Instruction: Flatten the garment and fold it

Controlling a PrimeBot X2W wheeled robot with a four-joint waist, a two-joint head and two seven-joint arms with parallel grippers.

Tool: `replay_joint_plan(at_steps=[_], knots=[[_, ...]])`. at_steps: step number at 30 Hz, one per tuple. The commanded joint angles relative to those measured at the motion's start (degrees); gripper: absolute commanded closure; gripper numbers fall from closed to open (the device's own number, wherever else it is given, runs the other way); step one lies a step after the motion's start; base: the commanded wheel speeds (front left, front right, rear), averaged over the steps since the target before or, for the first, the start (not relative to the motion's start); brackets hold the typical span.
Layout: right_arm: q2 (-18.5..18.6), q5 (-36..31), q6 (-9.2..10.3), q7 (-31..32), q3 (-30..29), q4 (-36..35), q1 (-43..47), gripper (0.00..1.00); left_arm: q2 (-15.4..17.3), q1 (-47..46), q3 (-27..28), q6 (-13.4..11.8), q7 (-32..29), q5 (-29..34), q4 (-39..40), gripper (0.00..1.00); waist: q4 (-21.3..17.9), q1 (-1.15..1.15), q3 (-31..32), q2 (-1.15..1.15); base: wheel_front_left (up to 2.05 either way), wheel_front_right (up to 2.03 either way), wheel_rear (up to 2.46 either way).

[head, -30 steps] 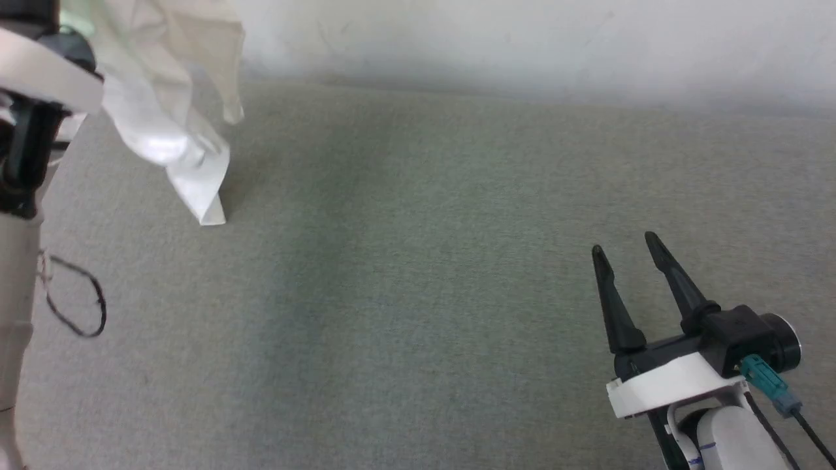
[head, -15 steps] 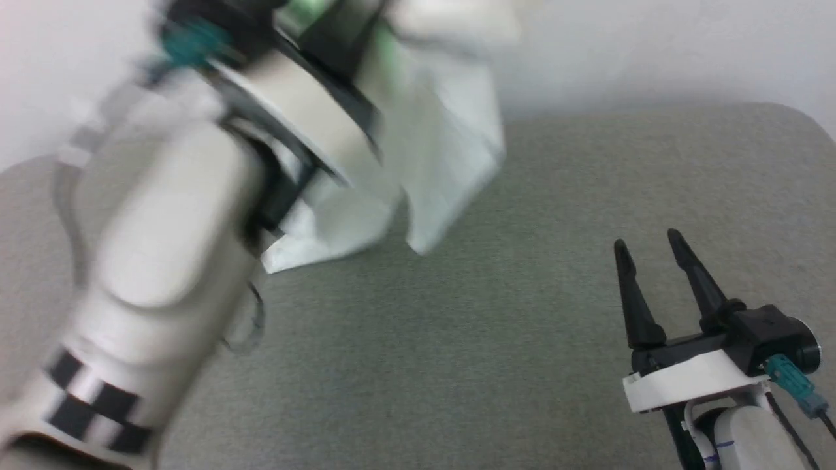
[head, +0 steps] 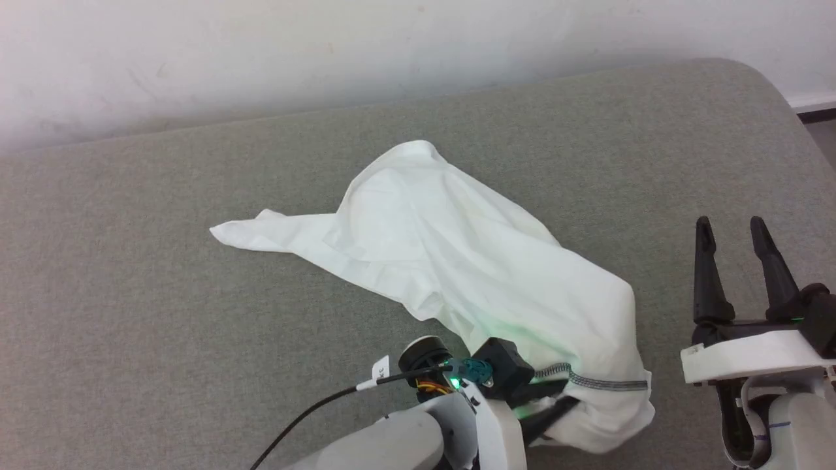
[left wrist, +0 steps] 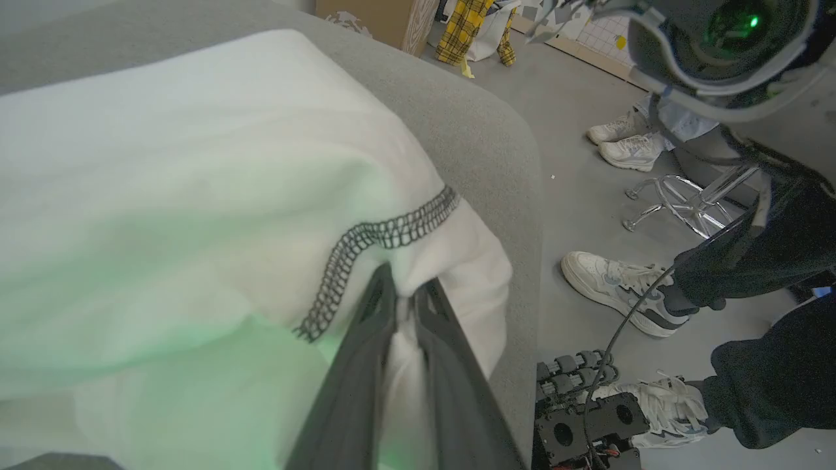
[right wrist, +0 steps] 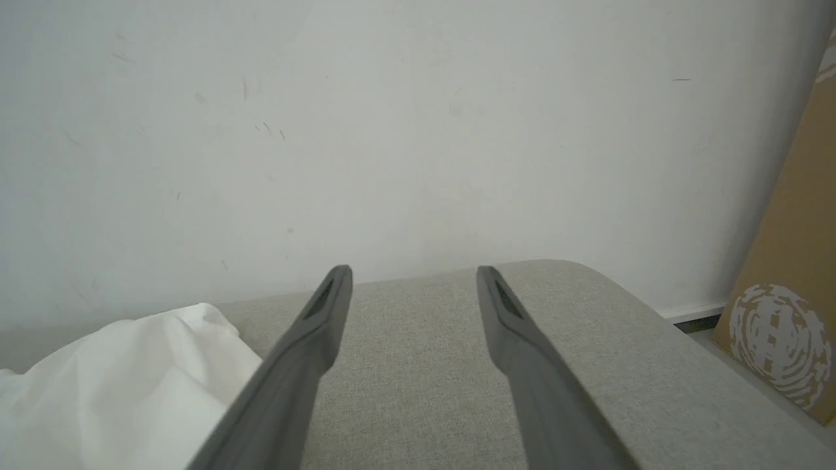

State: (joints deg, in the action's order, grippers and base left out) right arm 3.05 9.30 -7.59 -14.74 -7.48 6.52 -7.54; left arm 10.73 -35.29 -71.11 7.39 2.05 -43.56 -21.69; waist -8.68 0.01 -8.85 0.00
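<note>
Left gripper [left wrist: 406,290] pinches the near end of the garment [head: 470,261]

Left gripper [left wrist: 403,294] tips half sunk in garment [left wrist: 196,196] fold; garment's spread cut by wrist-view edges; person [left wrist: 764,274] cropped to legs and shoes; hood, sleeves indistinct

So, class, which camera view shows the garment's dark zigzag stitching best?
The left wrist view: the stitching runs large and sharp across the garment, right beside the left gripper's fingers. The head view shows a shorter, smaller stretch of stitching. The right wrist view catches a plain white part of the garment.
</note>
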Motion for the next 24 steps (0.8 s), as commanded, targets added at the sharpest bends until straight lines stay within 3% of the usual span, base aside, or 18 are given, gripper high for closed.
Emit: replay_joint_plan(at_steps=[1,6,12,19,24], knots=[[-0.2,-0.4,0.10,-0.3,0.1,0.2,-0.5,0.00,-0.3,0.2,0.1,0.1,0.7,-0.2,-0.5,0.00,0.6,-0.01,0.2,0.00,0.00,0.00,0.00],[-0.2,-1.5,0.10,-0.3,0.6,1.2,0.5,0.00,-1.8,-1.2,1.0,0.1,5.8,-1.2,-4.3,0.00,3.5,-0.01,2.6,0.00,0.00,0.00,0.00],[-0.2,-2.3,0.10,-0.3,2.3,1.4,1.9,0.00,1.9,-3.5,7.9,-1.8,10.6,-3.2,-3.8,0.00,7.0,-0.01,7.0,0.00,0.00,0.00,0.00],[-0.2,-3.3,0.10,-0.3,4.7,1.2,4.5,0.00,12.2,-0.7,20.6,-10.0,12.8,-2.8,1.7,0.00,10.5,-0.01,10.7,0.00,0.00,0.00,0.00],[-0.2,-3.3,0.10,-0.1,6.4,1.5,6.5,0.00,15.9,11.0,34.5,-18.0,12.9,3.3,11.5,0.00,12.1,-0.01,12.1,0.00,0.00,0.00,0.00]])
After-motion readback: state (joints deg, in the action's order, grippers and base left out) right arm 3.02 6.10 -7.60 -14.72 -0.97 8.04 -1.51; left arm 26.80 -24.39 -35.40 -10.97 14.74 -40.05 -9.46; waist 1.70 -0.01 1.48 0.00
